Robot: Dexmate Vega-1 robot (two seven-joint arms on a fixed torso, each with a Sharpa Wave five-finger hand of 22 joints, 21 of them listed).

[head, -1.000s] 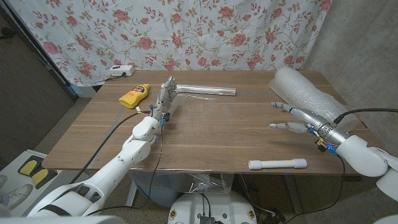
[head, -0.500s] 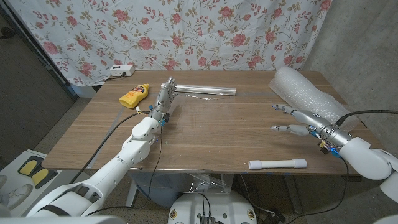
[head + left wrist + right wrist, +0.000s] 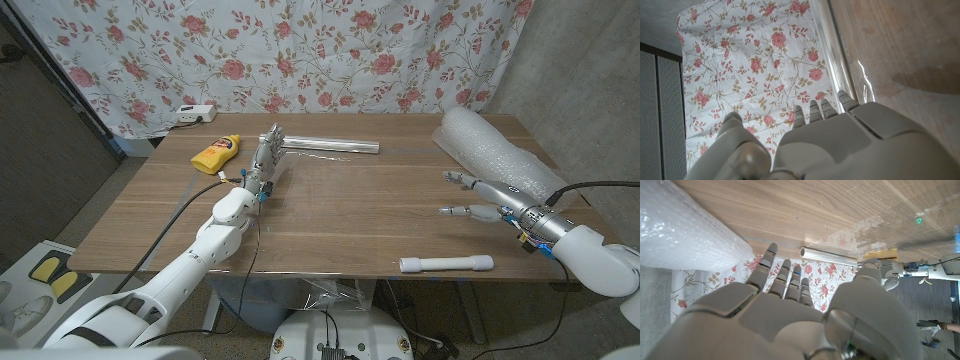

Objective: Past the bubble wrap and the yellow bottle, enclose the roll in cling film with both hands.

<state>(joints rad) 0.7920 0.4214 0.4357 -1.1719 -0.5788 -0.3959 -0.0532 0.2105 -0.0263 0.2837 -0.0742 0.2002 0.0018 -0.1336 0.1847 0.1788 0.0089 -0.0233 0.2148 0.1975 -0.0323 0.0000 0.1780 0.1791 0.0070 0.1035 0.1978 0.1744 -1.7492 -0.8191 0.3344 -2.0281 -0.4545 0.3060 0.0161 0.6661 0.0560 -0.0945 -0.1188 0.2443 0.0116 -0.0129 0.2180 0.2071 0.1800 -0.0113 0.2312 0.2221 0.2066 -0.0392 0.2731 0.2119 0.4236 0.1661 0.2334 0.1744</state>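
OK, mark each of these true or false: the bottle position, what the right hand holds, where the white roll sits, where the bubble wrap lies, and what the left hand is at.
1. The yellow plastic bottle stands upright. False: it lies on its side at the table's far left.
2. The right hand holds nothing, fingers spread. True.
3. The small white cylindrical roll lies near the table's front edge, right of centre. True.
4. The big roll of clear bubble wrap lies on the left side. False: it lies at the far right.
5. The left hand is at the left end of the long shiny cling film roll. True.
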